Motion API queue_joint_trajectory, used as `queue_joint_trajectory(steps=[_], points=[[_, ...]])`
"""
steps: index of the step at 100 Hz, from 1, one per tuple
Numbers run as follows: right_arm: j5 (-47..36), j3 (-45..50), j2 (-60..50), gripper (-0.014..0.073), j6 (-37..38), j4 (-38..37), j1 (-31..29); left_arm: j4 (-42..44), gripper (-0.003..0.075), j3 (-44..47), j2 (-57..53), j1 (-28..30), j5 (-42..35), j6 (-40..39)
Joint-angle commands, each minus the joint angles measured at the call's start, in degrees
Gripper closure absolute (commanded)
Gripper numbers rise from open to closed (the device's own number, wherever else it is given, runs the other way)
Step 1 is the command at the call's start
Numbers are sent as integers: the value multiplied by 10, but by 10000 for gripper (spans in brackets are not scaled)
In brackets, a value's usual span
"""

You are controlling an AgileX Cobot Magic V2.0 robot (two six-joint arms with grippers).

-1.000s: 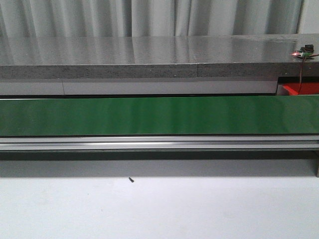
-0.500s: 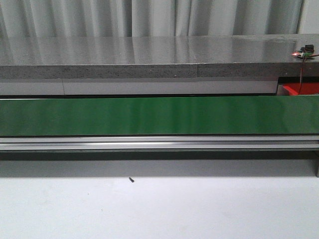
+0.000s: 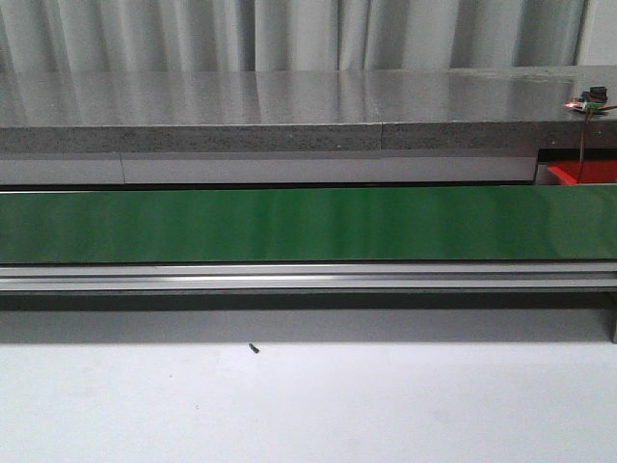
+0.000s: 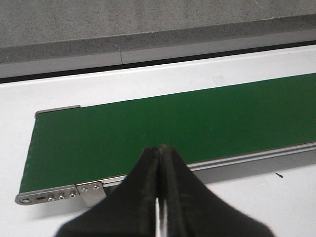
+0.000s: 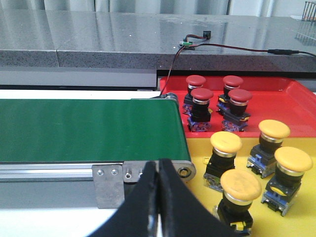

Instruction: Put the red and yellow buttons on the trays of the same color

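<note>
Four red buttons sit on the red tray, four yellow buttons on the yellow tray, both trays beside the green belt; left end effector and right end effector are both closed, holding nothing.

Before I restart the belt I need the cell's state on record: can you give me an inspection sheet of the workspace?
Surface: white table with a green belt across it; nothing on the belt where it shows.
Job's things: four red buttons upright on the red tray; four yellow buttons upright on the yellow tray. Both trays sit at the belt's right end.
Clutter: one small dark speck on the table before the belt.
Grippers: left gripper and right gripper both shut, empty, above the belt's near edge.
Cables: a wire runs along the counter to a small board, then drops beside the red tray.
Surroundings: grey counter, curtain behind.
</note>
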Motion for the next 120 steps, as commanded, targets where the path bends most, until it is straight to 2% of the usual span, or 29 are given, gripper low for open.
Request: queue_joint_trajectory(steps=[1, 17, 37, 43, 54, 84, 120], points=[[-40, -11, -11, 710, -6, 1, 1, 9, 740, -16, -11, -6, -43, -3], [-40, -11, -11, 710, -6, 1, 1, 33, 740, 17, -45, 9, -59, -3], [-40, -11, -11, 710, -6, 1, 1, 37, 740, 106, -97, 23, -229, -6], [-40, -11, -11, 710, -6, 1, 1, 57, 740, 132, -114, 23, -261, -49], [-40, -11, -11, 710, -6, 1, 1, 129, 740, 168, -143, 23, -268, -159], [-40, -11, -11, 710, -6, 1, 1, 150, 740, 270, -216, 23, -364, -162], [-40, -11, -11, 710, -6, 1, 1, 140, 740, 371, -291, -1, -392, -166]])
